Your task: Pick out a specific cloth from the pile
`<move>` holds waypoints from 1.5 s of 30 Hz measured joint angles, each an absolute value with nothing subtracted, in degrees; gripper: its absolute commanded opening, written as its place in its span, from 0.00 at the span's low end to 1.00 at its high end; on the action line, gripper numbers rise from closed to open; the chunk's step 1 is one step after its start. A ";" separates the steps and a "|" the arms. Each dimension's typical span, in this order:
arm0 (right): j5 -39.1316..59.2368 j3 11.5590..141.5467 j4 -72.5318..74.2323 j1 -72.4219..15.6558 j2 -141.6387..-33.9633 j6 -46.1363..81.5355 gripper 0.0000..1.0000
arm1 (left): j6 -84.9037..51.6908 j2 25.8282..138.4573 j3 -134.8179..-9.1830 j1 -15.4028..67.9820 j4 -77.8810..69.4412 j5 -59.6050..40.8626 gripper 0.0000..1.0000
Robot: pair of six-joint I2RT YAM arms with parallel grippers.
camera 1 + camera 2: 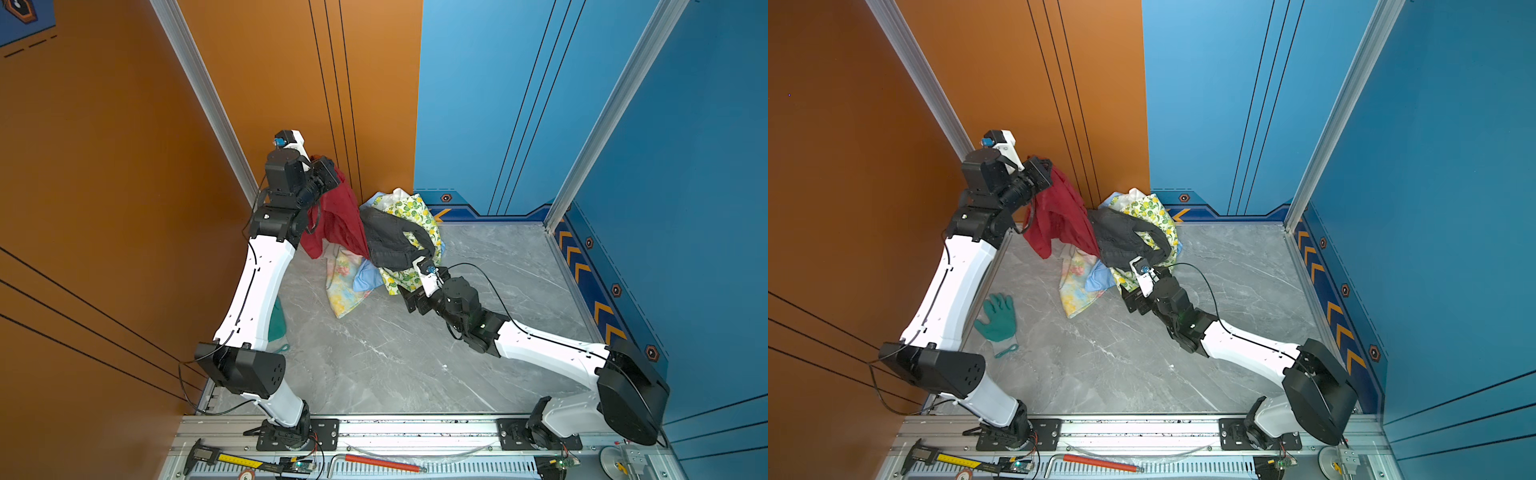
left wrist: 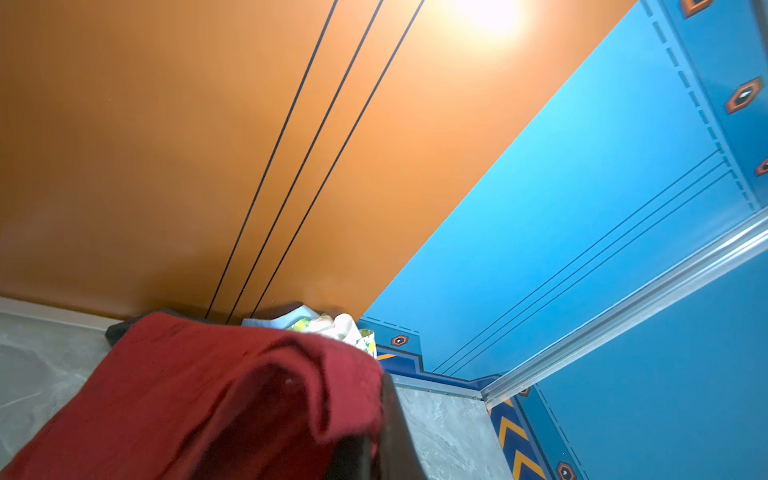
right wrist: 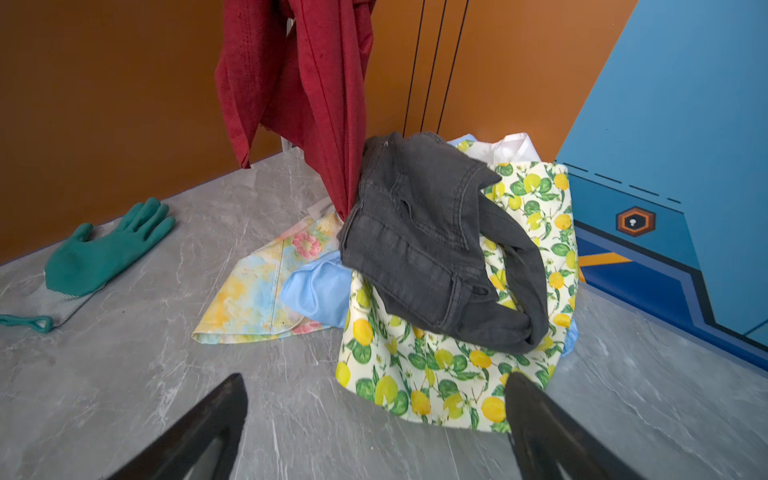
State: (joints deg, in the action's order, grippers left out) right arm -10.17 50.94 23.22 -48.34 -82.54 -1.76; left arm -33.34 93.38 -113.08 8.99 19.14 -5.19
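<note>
Red cloth (image 1: 337, 220) is hanging from the left gripper (image 1: 334, 174), which is clamping its bunched top edge high up near the orange wall (image 1: 291, 83). In the left wrist view the fabric is draping over the closed jaws and hiding the fingertips. The garment is dangling in long folds. One corner is hanging free above the grey marble tabletop (image 1: 395, 353), while the lowest fold is reaching down to the pile (image 1: 399, 241) and meeting the edge of the dark grey denim garment (image 3: 432, 249); whether it is tucked under the denim cannot be told.

The denim is lying on top of the lemon-print cloth (image 3: 436, 374), with a pastel tie-dye cloth (image 3: 257, 291) and a light blue piece (image 3: 311, 286) spreading out beside them.

The right gripper (image 3: 376, 376) is hovering low just beside the lemon-print cloth, its jaws standing wide apart and gripping nothing, well apart from the red cloth. A green glove (image 1: 998, 318) is lying flat near the left arm.
</note>
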 measured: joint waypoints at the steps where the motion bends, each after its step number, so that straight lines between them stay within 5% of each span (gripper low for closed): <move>1: -9.67 52.25 23.51 -48.40 -83.68 -1.74 1.00 | -33.21 93.14 -113.08 9.26 19.49 -5.41 0.00; 16: -3.16 87.33 34.83 -49.82 -114.96 -0.95 0.98 | -33.80 77.34 -99.63 16.53 23.90 -8.08 0.00; 19: -3.16 96.86 35.09 -49.69 -122.28 0.93 0.59 | -34.54 74.89 -96.23 17.10 23.75 -8.62 0.00; 21: -3.14 99.96 35.05 -49.52 -125.10 2.31 0.13 | -34.59 73.95 -93.76 16.86 23.75 -8.88 0.00; 22: -3.14 100.14 34.94 -49.43 -125.45 2.92 0.00 | -34.57 73.73 -92.79 16.40 23.75 -9.13 0.00; 31: -3.22 97.17 29.12 -48.47 -121.27 9.32 0.00 | -33.69 71.37 -84.49 6.35 24.03 -12.64 0.01; 41: -3.14 98.35 23.35 -47.13 -112.60 18.59 0.00 | -28.56 66.57 -76.73 5.26 23.62 -14.72 0.62; 45: -3.16 100.29 21.12 -46.00 -111.61 21.89 0.00 | -26.11 65.67 -73.76 5.13 23.31 -15.31 0.73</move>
State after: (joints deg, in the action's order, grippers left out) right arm -3.16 100.29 21.12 -46.00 -111.61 21.89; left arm -26.11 65.67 -73.76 5.13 23.31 -15.31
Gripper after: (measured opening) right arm 0.069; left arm 0.700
